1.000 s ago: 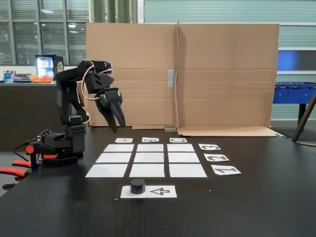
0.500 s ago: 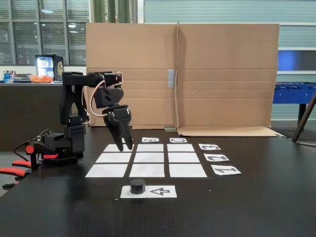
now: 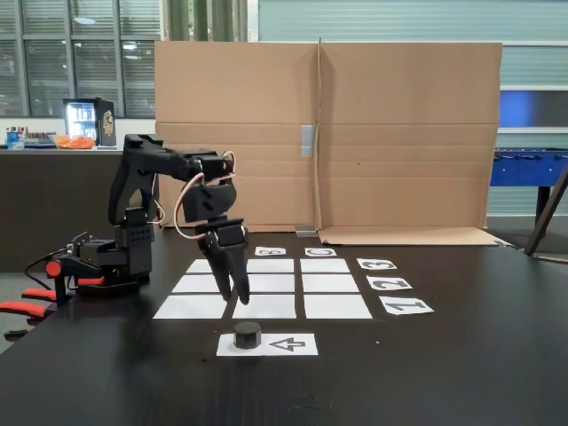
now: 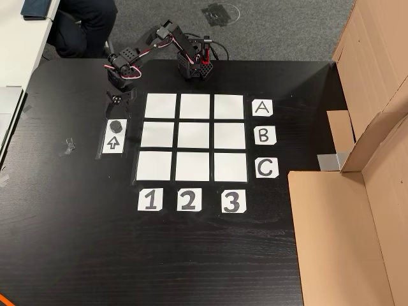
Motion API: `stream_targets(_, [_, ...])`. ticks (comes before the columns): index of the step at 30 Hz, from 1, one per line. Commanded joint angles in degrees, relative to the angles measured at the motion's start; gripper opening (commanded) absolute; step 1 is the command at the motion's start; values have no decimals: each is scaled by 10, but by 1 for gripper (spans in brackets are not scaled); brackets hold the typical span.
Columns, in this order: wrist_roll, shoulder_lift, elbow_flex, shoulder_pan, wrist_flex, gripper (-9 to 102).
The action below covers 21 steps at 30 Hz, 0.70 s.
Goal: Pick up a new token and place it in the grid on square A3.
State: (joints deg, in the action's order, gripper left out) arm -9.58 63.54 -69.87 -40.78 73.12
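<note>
one token [image 4: 115,125], nine white squares in the grid [image 4: 194,136], six label papers, one arrow sheet [image 4: 113,142], one arm with one gripper [image 3: 234,293], one cardboard screen [image 3: 328,133].

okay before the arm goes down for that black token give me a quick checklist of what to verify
1. Token sits upright on the arrow sheet: ok.
2. Gripper lined up over the token: not ok, it hangs just short of it in the other view.
3. Gripper open wide enough: cannot tell.
4. Square A3 free of tokens: ok.
5. Rest of the grid bare, no obstacle on the way: ok.
</note>
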Motion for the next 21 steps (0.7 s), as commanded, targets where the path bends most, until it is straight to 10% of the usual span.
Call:
stream_targets(1, [4,-11,32,-6,-7,29])
stream_targets(21, [5,-97,113,-17,-27,31])
